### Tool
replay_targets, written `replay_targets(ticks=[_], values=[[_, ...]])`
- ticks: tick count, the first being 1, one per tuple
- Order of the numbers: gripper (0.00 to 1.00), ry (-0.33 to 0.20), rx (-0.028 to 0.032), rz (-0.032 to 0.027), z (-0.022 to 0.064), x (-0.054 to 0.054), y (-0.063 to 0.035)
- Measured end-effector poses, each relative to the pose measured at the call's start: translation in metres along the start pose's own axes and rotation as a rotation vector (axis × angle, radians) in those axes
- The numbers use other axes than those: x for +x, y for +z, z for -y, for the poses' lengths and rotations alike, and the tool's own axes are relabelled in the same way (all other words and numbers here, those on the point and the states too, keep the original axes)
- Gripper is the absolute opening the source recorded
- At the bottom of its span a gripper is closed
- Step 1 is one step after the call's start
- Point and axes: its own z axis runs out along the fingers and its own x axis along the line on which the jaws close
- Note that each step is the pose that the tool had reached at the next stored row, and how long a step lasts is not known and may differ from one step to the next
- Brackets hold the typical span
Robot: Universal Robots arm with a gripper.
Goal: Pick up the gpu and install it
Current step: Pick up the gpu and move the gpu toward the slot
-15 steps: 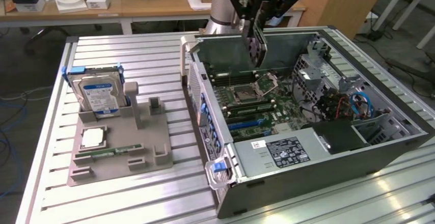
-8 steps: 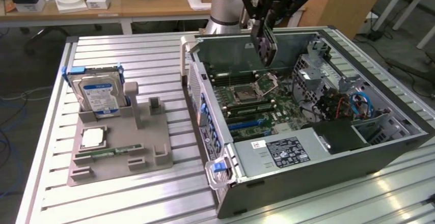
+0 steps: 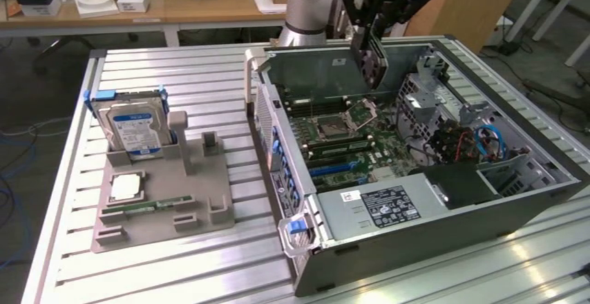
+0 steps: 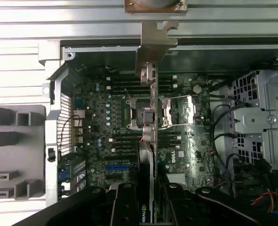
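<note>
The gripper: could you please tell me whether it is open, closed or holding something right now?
Gripper: closed on the gpu, holding it above the open computer case.

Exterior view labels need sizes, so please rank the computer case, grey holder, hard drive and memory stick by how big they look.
Largest to smallest:
computer case
grey holder
hard drive
memory stick
No two look alike.
</note>
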Motion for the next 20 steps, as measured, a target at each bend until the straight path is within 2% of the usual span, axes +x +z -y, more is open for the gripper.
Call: replay_targets(ticks=[15,20], values=[[0.26,0.000,0.0001,0.0000,-0.0021,-0.034,0.0018],[0.26,0.000,0.0000,0.0000,-0.0024,-0.039,0.0021]])
